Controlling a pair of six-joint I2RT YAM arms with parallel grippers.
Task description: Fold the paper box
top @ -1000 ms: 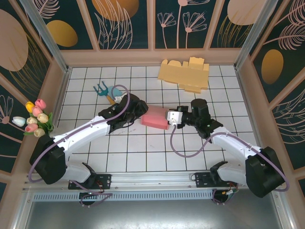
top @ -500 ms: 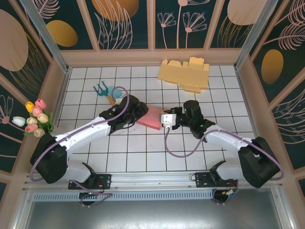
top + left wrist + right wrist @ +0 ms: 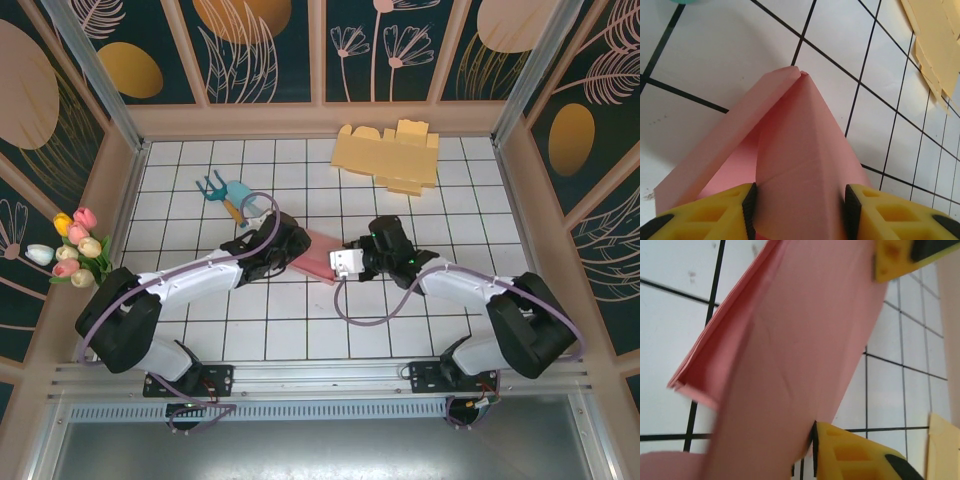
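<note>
Box (image 3: 318,256), pink and half-folded, sits clamped in L pincer (image 3: 797,200) w/ R pincer (image 3: 850,350) straddling its other end, grip there can't tell, so likely risk: if R slackens while L squeezes, flaps spring open or crease goes crooked.

- A robot lab's staged test cell: a white gridded tabletop (image 3: 300,340) boxed in by leaf-patterned wall panels (image 3: 255,45) (painted decor, hardly a home).
- An aluminium rail (image 3: 320,372) carries the left arm base (image 3: 190,380) and the right arm base (image 3: 440,376).
- Tulips (image 3: 78,245) stand by the left wall.
</note>
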